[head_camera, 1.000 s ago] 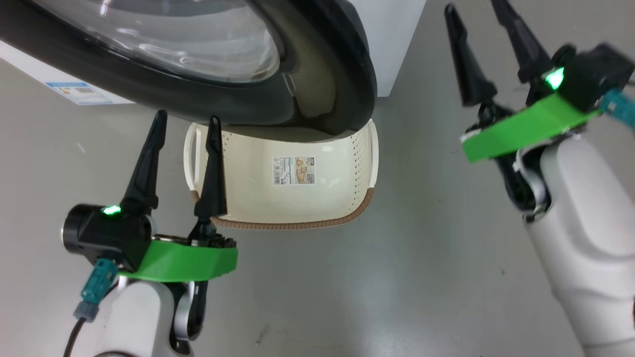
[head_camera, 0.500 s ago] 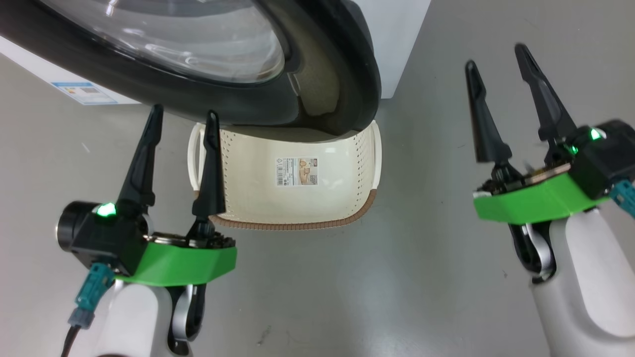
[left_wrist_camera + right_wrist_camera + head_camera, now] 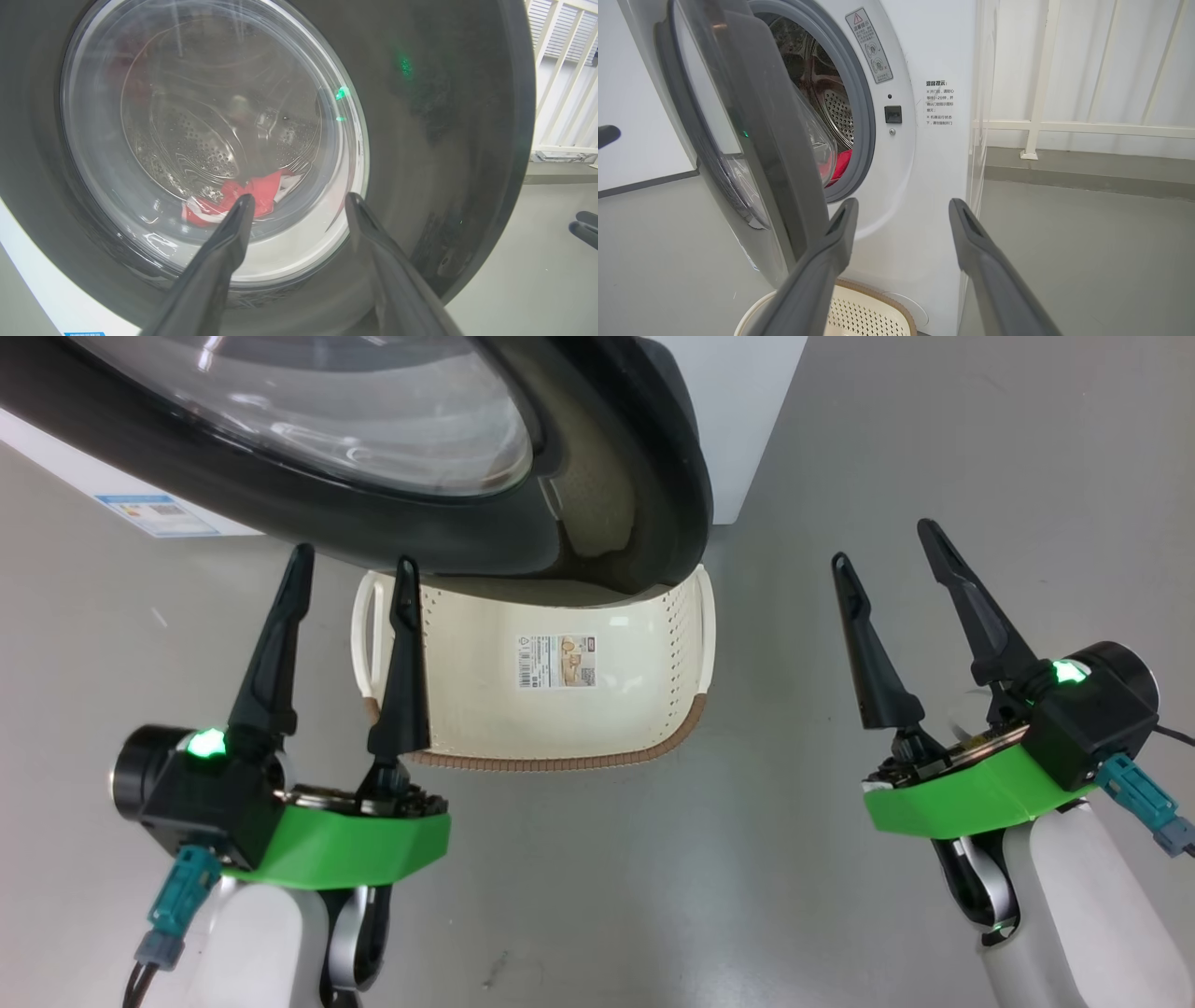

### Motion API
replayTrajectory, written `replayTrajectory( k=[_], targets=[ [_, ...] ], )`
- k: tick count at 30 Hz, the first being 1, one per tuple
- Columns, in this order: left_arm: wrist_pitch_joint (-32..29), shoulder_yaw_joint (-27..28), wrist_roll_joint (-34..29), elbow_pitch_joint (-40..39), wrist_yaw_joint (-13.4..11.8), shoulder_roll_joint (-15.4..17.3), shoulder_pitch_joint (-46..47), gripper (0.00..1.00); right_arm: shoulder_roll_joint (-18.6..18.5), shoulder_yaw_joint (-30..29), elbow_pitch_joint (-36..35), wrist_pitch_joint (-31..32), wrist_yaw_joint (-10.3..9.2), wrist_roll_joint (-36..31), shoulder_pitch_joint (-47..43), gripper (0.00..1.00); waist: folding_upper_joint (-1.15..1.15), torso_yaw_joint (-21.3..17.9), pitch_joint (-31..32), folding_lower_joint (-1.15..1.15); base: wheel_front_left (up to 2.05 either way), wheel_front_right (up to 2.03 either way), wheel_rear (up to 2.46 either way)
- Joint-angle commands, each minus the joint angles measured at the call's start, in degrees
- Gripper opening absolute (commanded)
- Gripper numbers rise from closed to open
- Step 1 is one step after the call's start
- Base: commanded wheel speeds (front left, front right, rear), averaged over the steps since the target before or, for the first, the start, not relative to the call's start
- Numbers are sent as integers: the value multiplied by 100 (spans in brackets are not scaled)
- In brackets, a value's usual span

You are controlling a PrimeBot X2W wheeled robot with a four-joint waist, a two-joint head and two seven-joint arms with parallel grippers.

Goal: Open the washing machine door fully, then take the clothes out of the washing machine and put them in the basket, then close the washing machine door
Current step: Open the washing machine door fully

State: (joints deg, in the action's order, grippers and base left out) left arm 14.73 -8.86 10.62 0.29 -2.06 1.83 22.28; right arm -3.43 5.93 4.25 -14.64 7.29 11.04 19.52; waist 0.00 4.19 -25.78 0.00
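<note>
While head cam shows basket (image 3: pixel 560 761), L wrist shows clothes (image 3: pixel 267 187).

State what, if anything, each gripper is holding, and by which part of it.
Nothing is held. The left gripper and the right gripper both stand open, with nothing between their fingers.

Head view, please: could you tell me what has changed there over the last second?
The right pincer drew back down the view, toward the robot's body, open and empty throughout. The left pincer, also open, barely moved. The washing machine door stayed partly open over the basket.
</note>
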Motion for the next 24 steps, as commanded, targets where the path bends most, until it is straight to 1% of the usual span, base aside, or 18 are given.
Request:
replayTrajectory(
  k=[1,10,11,12,13,16,19,21,24],
  targets=[
    [27,159,-56,-184,-52,105,-79,100,54,145,-192,-36,20,-4,-119,100,0,-4,-5,0,0,0,0],
    [27,168,-75,-215,-71,105,-85,100,55,72,-237,-36,20,-9,-100,100,0,-11,-39,0,0,0,0],
    [27,168,-77,-218,-73,105,-87,100,55,60,-240,-36,20,-3,-93,46,0,-11,-38,0,0,0,0],
    [27,168,-79,-220,-75,105,-90,100,55,48,-255,-36,20,2,-81,18,0,-8,-42,0,0,0,0],
    [27,170,-79,-224,-78,105,-92,100,55,57,-266,-36,20,-12,-71,0,0,-8,-46,0,0,0,0],
    [27,172,-68,-227,-86,105,-98,100,55,84,-261,-36,20,23,-21,0,0,-3,-55,0,0,0,0],
    [27,174,-68,-222,-86,105,-99,100,55,151,-231,-36,20,238,94,0,0,-6,-59,0,0,0,0],
    [27,173,-74,-218,-82,105,-93,100,55,280,-180,-36,20,581,205,0,0,-5,-58,0,0,0,0],
    [27,163,-88,-208,-72,105,-91,100,55,447,23,-36,20,1551,389,0,0,-5,-39,0,0,0,0]
  ],
)
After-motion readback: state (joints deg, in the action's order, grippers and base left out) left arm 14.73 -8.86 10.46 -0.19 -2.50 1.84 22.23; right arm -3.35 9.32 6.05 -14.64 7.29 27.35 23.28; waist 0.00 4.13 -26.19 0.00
